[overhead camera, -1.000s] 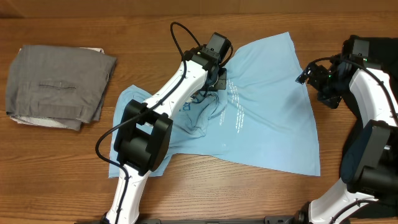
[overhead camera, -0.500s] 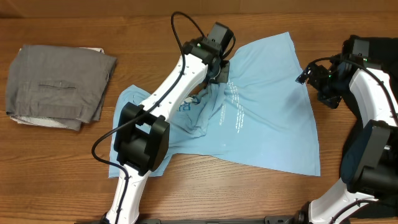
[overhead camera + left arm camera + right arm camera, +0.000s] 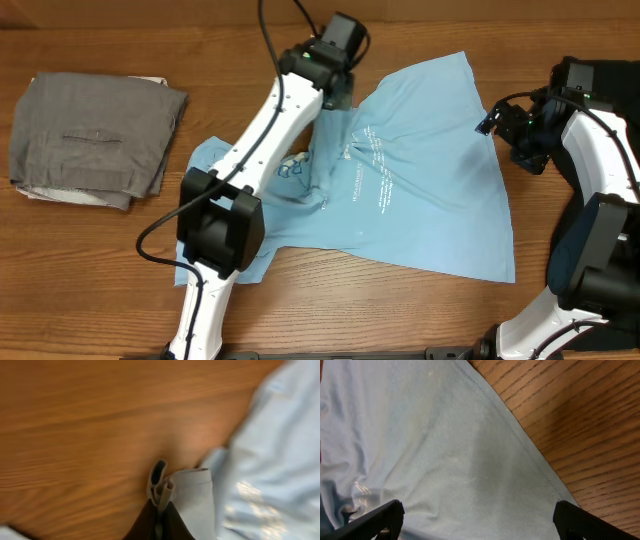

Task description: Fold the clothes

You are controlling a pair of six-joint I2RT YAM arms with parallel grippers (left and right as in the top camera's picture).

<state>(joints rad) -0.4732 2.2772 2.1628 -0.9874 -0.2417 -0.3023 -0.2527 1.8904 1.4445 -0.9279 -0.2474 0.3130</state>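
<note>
One light blue T-shirt (image 3: 430,190) lies rumpled across the middle of the worktop (image 3: 100,260). My left jaws are shut tight on a bit of its edge and have just pulled it toward the far side, so the bunched part is stretching flatter. My right jaws hang wide open over the right hem, holding nothing. Grey folded clothes (image 3: 95,140) sit far left.

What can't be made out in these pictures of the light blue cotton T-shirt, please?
- Overhead: white lettering on the light blue cotton T-shirt, too small to read.
- Overhead: the pinch of the left gripper, hidden under its own wrist.
- Left wrist: blur smears the fabric.
- Right wrist: fingers of the right gripper, cut off by the bottom edge.
</note>
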